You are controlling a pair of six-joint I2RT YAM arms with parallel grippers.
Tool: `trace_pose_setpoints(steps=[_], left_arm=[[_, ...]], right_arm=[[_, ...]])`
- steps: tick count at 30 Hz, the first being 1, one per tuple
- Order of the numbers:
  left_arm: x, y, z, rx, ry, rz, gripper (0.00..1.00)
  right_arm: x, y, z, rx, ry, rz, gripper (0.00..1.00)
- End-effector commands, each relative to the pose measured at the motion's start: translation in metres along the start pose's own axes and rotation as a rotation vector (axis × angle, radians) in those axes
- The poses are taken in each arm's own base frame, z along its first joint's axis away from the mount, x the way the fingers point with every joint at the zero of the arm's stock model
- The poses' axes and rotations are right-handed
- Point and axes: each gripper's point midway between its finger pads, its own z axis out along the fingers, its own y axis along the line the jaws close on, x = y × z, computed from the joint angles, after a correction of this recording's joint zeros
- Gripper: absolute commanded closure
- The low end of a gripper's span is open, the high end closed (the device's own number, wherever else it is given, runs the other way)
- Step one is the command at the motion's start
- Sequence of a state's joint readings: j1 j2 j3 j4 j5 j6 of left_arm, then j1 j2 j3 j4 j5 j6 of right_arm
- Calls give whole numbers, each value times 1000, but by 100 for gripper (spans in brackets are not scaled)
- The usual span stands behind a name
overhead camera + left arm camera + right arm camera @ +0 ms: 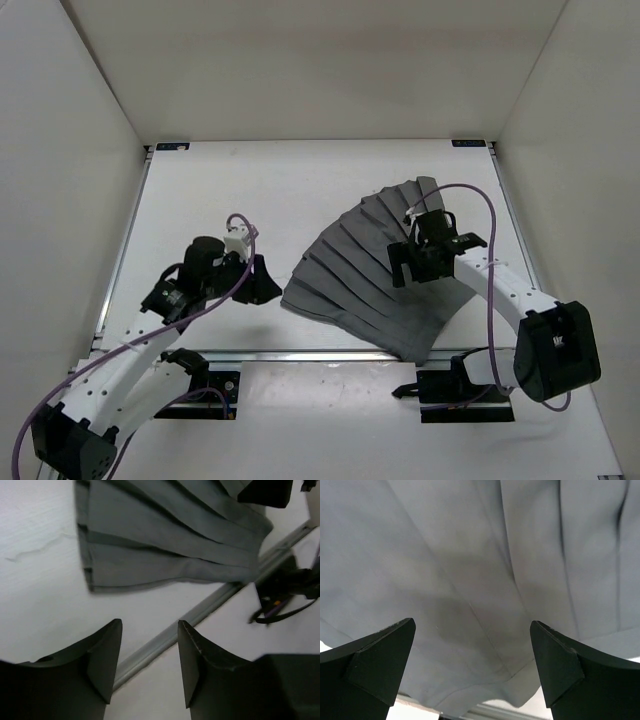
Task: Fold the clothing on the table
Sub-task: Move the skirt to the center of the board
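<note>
The skirt (365, 275) lies spread flat on the right half of the white surface (230, 190). It is fanned out, with its narrow end toward the near right. Its wide hem runs from the middle of the surface up toward the far right. The pleats run straight from the narrow end to the hem. The near corner of the narrow end reaches the metal rail (300, 352) along the near edge.

The right tool (418, 270) hangs over the upper right part of the skirt. From its wrist camera, grey cloth (485, 580) fills the view. The two fingers (380, 655) stand wide apart above the cloth with nothing between them. Whether the tips touch the cloth I cannot tell.

The left tool (262, 282) sits just left of the hem's left corner, apart from it. In its wrist view the skirt's corner (165, 540) lies ahead of the tool (149, 630), with bare surface between. The rail (200, 615) crosses under the tips. Its fingers (102, 655) are partly apart, a narrower gap than the right tool's, and they hold nothing.
</note>
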State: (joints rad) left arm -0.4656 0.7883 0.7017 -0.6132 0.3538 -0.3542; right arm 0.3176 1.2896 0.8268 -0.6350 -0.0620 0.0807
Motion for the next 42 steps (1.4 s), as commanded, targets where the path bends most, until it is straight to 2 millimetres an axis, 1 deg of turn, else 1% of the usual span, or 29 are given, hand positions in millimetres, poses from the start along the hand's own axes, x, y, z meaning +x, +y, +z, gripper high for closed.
trace_pose_setpoints(steps=[1,2,3,4,6,7,8,9,10,11,13,15,17,18,21,23,24,28,30,31,32,33,34,35,36,38,39,40,42], left_arm=[[-15,-38,16,231,-129,-201,44],[-4,-32,27,226,-112,-264,44],[3,-24,34,189,-103,-324,43],[13,-25,39,185,-72,-344,45],[32,-6,51,78,-27,-424,45],[36,-3,52,62,-14,-440,41],[44,4,55,26,2,-467,36],[48,9,57,-2,4,-494,36],[50,19,60,-51,-4,-518,36],[50,20,60,-63,-7,-525,36],[51,32,64,-142,-5,-555,40],[60,35,68,-177,21,-580,37],[66,41,73,-206,32,-607,32],[72,44,77,-225,50,-619,33],[79,47,87,-273,94,-617,33],[76,53,94,-327,93,-607,29],[77,59,95,-351,85,-601,30],[63,69,107,-386,42,-640,32],[63,69,114,-390,52,-642,34],[61,71,118,-387,43,-643,41],[56,69,124,-368,38,-644,53],[55,71,128,-360,39,-640,60],[49,74,130,-356,25,-640,85],[40,79,132,-362,8,-616,100],[33,84,132,-384,3,-582,100],[12,112,121,-444,-26,-566,100],[-4,125,112,-485,-56,-517,100],[-17,147,102,-532,-91,-536,100],[-52,189,79,-602,-166,-538,100]], right_arm=[[-11,4,-11,-24,-85,33,4],[-12,3,-13,-15,-95,26,4],[-15,3,-15,-11,-106,21,4],[-16,1,-17,-4,-113,21,4],[-17,-3,-17,10,-118,20,4],[-20,-3,-21,3,-139,23,4],[-19,-5,-22,-1,-148,26,4],[-20,-5,-21,-6,-162,27,4],[-24,-7,-24,-10,-187,32,4],[-25,-3,-25,-32,-195,28,3],[-32,-2,-29,-51,-239,26,3],[-33,1,-28,-78,-255,20,3],[-36,5,-33,-99,-277,16,3],[-38,5,-36,-101,-291,14,2],[-42,3,-45,-110,-349,20,2],[-46,7,-52,-127,-381,12,1],[-48,7,-54,-125,-393,9,1],[-47,8,-56,-127,-412,0,1],[-48,3,-56,-117,-417,19,1],[-48,2,-57,-122,-423,23,1],[-50,-3,-58,-112,-432,48,1],[-50,-5,-59,-108,-438,47,0],[-48,-6,-55,-110,-426,50,1],[-48,-8,-55,-109,-424,59,1],[-47,-8,-53,-114,-417,66,1],[-45,-7,-48,-122,-400,73,1],[-43,-10,-45,-112,-386,80,1],[-43,-10,-45,-115,-386,82,0],[-39,-10,-40,-111,-361,81,1]])
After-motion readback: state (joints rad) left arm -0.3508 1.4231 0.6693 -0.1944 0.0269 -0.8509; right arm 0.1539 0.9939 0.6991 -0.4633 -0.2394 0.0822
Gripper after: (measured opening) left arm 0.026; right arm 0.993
